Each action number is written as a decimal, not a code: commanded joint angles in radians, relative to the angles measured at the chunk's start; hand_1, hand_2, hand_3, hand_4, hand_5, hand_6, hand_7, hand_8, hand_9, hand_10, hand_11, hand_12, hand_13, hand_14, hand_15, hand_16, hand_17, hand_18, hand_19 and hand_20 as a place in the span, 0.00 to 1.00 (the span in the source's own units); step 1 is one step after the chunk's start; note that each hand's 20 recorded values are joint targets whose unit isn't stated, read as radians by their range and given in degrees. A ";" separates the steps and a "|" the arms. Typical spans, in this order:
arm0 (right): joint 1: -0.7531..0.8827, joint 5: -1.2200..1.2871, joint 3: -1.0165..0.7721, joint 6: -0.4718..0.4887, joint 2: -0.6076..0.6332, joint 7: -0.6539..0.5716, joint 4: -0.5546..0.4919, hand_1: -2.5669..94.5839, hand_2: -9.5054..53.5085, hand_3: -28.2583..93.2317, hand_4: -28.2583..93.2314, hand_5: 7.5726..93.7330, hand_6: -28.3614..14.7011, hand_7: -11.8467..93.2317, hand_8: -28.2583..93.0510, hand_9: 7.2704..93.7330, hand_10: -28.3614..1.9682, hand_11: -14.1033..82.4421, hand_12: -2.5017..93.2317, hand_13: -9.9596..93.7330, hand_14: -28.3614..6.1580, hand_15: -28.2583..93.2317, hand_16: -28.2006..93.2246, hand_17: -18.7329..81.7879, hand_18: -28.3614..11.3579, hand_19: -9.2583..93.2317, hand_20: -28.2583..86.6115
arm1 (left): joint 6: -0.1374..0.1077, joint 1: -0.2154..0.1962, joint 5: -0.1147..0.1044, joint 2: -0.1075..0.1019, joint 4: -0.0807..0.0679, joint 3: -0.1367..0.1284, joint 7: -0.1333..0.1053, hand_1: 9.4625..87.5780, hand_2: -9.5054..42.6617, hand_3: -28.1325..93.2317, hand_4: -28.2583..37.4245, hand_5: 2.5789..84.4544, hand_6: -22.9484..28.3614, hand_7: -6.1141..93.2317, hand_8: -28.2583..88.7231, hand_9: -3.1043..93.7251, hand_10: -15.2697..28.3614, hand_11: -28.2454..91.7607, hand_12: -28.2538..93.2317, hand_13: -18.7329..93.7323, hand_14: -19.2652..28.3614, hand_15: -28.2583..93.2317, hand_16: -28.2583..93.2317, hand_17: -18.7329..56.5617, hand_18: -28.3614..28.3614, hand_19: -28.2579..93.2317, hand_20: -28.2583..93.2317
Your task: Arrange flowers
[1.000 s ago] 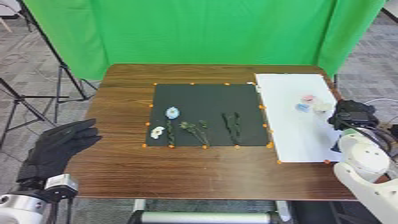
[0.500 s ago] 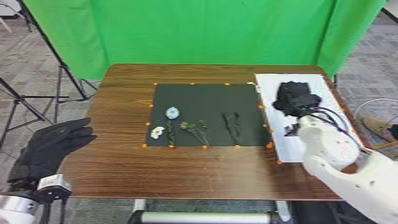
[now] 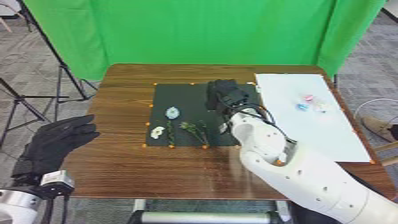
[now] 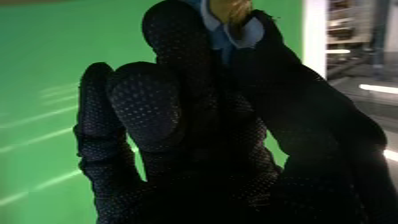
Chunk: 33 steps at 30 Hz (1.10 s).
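Across from the white sheet point(image 3: 315, 140), the right hand point(image 3: 226, 95) has moved over the far right part of the black mat point(image 3: 191, 95). In the wrist view, its thumb and a fingertip pinch a blue-and-white flower point(image 4: 250, 35) with a yellow part. On the mat lie a long-stemmed pale-blue flower point(image 3: 172, 113), a white flower point(image 3: 157, 132) and a leafy green sprig point(image 3: 190, 128). The left hand point(image 3: 53, 142) is beside the table point(image 3: 124, 170).
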<state>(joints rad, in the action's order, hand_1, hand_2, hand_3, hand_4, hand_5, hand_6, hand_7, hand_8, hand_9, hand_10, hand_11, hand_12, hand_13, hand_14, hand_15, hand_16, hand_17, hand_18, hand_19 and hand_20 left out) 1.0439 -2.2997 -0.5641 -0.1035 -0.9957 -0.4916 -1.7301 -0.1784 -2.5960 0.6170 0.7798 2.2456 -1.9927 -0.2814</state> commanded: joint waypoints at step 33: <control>0.041 -0.171 -0.007 0.068 -0.279 0.049 0.178 0.54 0.06 0.86 0.00 0.87 0.66 0.32 0.29 0.90 0.63 0.44 0.33 0.78 0.63 0.81 0.45 0.44 0.17 0.89 0.44 | 0.058 0.143 0.026 0.016 -0.048 0.072 0.063 0.23 0.29 0.89 0.27 0.55 0.73 0.16 0.19 0.46 0.85 0.53 0.33 0.44 1.00 0.73 0.14 0.14 0.89 0.69 0.40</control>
<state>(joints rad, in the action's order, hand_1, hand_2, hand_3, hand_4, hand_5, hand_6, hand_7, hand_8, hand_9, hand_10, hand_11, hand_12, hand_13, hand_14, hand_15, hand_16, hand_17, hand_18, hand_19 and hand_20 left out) 1.1002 -2.4466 -0.5614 -0.0232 -1.2474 -0.4453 -1.5600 -0.1358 -2.4593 0.6368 0.7903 2.2028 -1.9325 -0.2332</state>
